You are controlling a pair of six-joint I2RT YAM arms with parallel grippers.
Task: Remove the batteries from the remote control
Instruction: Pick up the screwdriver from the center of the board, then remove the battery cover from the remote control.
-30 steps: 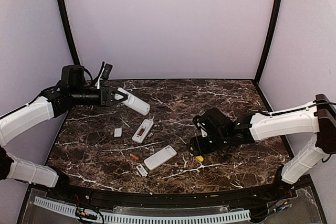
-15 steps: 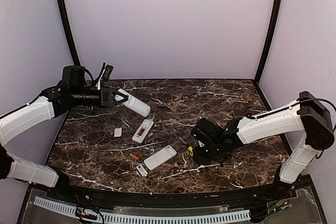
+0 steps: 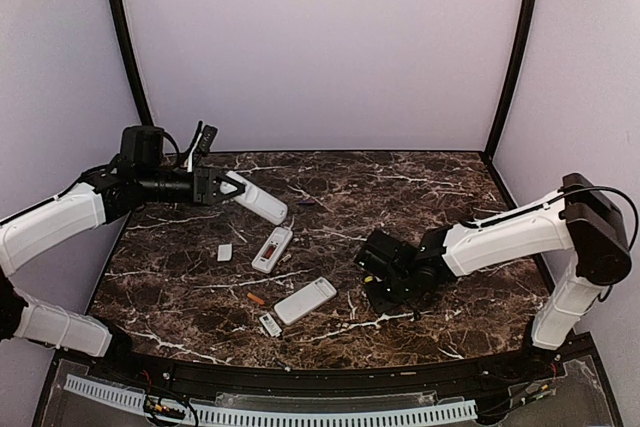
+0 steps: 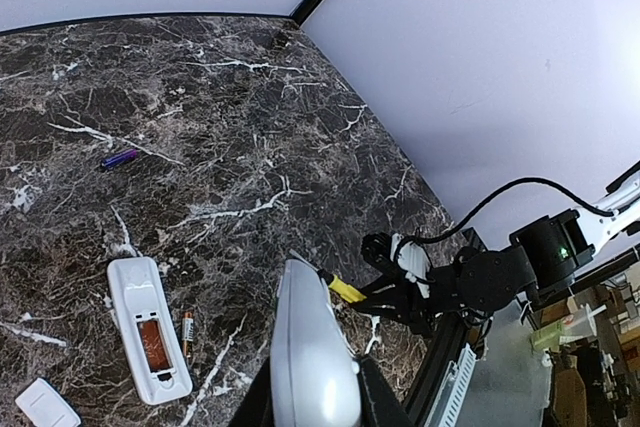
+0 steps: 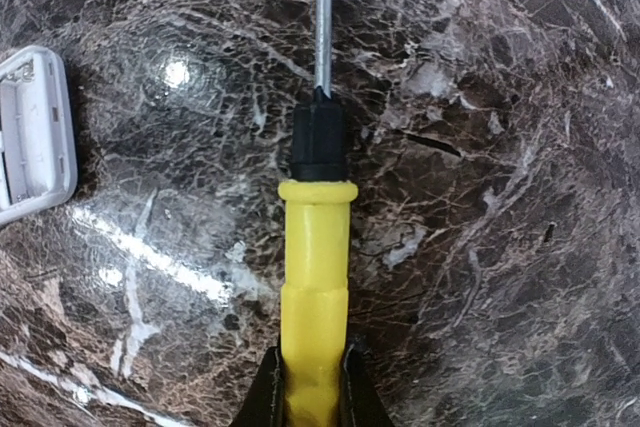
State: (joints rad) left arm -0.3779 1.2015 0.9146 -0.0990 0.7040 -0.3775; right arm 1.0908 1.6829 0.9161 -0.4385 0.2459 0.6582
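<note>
My left gripper [image 3: 226, 188] is shut on a white remote control [image 3: 256, 197], held above the back left of the table; its rounded body [image 4: 312, 359] fills the space between the fingers. A second remote [image 3: 272, 248] lies open on the table with an orange-red battery [image 4: 150, 339] in its compartment. A loose orange battery [image 4: 186, 333] lies beside it, and another [image 3: 256, 298] lies nearer the front. My right gripper [image 5: 312, 389] is low over the table, shut on the yellow handle of a screwdriver [image 5: 315, 267]. Its blade points away from me.
A third white remote [image 3: 305, 300] lies left of my right gripper, with its open end [image 5: 35, 137] beside the screwdriver. A small white cover [image 3: 225, 252] and another small piece [image 3: 270, 324] lie on the marble. A small purple object [image 4: 120, 158] rests further back.
The right gripper has moved down onto the screwdriver and closed on its yellow handle. The left arm with its remote has stayed put.
</note>
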